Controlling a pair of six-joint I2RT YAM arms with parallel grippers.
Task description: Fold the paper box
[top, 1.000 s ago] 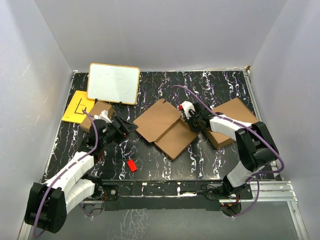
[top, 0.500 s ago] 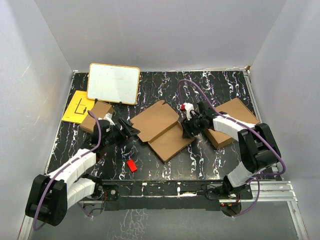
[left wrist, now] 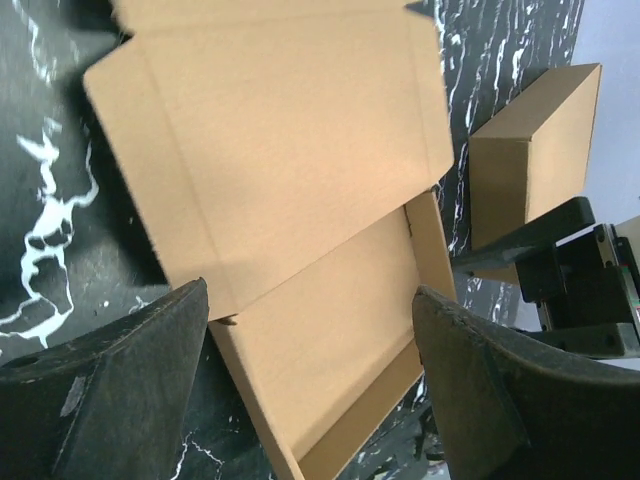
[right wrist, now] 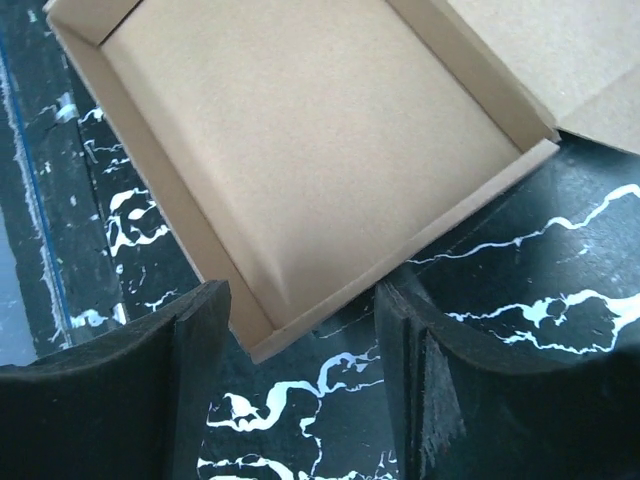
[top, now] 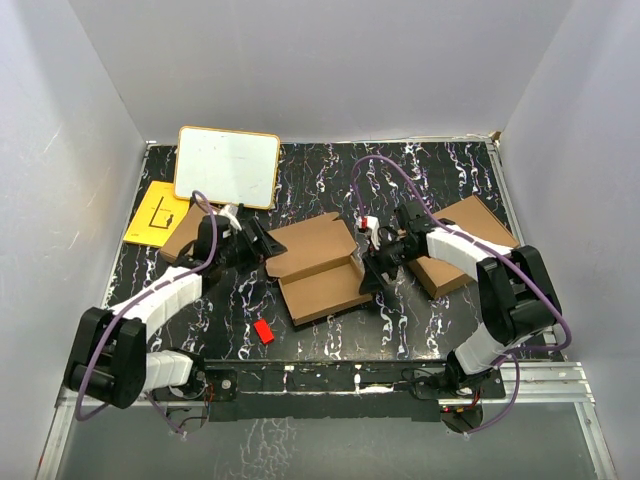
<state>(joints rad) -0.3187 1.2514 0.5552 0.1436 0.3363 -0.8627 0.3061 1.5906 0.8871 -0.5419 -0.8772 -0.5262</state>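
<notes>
The paper box [top: 315, 266] lies opened flat mid-table, its lid panel [top: 310, 243] behind the shallow tray [top: 322, 290]. My left gripper [top: 262, 243] is at the lid's left edge, open, and the box [left wrist: 300, 170] fills its wrist view beyond the two dark fingers [left wrist: 110, 390]. My right gripper [top: 375, 270] stands open at the tray's right side. In the right wrist view the tray's near corner [right wrist: 255, 345] sits just inside the gap between the fingertips [right wrist: 470, 380], touching neither.
A larger plain brown box [top: 470, 240] lies under my right forearm. A small brown box [top: 183, 232] sits behind my left arm. A whiteboard [top: 227, 166] and yellow sheet [top: 152, 213] are at the back left. A red block [top: 263, 331] lies near the front.
My right gripper has opened and let go of the box. The box has swung round to lie squarer and a little to the left. My left gripper stayed near the lid's left edge.
</notes>
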